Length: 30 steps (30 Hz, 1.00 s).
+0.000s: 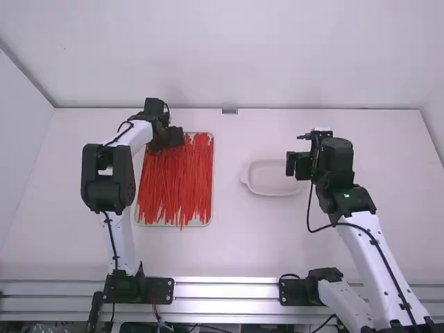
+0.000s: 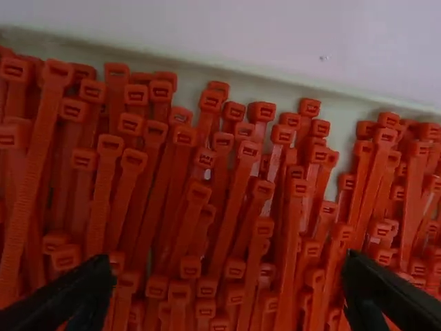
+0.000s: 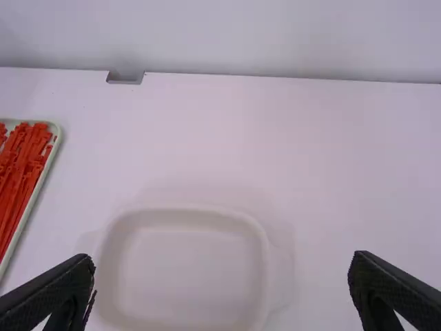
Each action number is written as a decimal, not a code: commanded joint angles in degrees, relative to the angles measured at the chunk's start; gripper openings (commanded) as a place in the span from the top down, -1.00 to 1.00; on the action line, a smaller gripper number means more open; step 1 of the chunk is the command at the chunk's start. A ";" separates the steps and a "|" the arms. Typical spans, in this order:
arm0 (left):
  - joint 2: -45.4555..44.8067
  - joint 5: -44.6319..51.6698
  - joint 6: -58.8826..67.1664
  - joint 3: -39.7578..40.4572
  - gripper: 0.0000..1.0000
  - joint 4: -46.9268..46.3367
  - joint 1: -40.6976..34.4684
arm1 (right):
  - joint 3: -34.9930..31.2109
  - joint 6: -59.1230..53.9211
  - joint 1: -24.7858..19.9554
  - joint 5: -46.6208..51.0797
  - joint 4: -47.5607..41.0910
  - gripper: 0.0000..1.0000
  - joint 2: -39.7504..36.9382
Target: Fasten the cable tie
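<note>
A heap of red cable ties (image 1: 177, 182) lies on a pale tray (image 1: 209, 220) left of the table's middle. My left gripper (image 1: 168, 137) hangs over the far end of the heap, open. In the left wrist view the tie heads (image 2: 220, 200) lie close below, and the black fingertips (image 2: 76, 289) stand wide apart with nothing between them. My right gripper (image 1: 300, 165) is open above the right end of a white dish (image 1: 270, 177). The empty dish (image 3: 186, 265) sits between its spread fingertips (image 3: 393, 293) in the right wrist view.
A small grey bracket (image 1: 229, 109) sits at the table's far edge. The ties' tray (image 3: 31, 186) shows at the side of the right wrist view. Bare white table lies in front of the tray and dish and at the right.
</note>
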 commanded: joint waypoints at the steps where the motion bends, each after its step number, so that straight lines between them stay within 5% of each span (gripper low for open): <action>1: 1.03 1.70 -0.68 1.16 -0.55 0.44 -0.79 | 1.86 0.02 -0.02 -0.11 0.20 -0.96 0.09; 9: 1.20 1.49 -0.81 1.16 -0.28 2.23 -2.75 | 1.86 0.00 -0.11 -0.11 0.00 -0.96 0.09; 30: 2.10 -5.86 -3.17 0.57 -0.13 2.36 -3.43 | 1.86 0.20 -0.63 -0.09 0.00 -0.96 0.09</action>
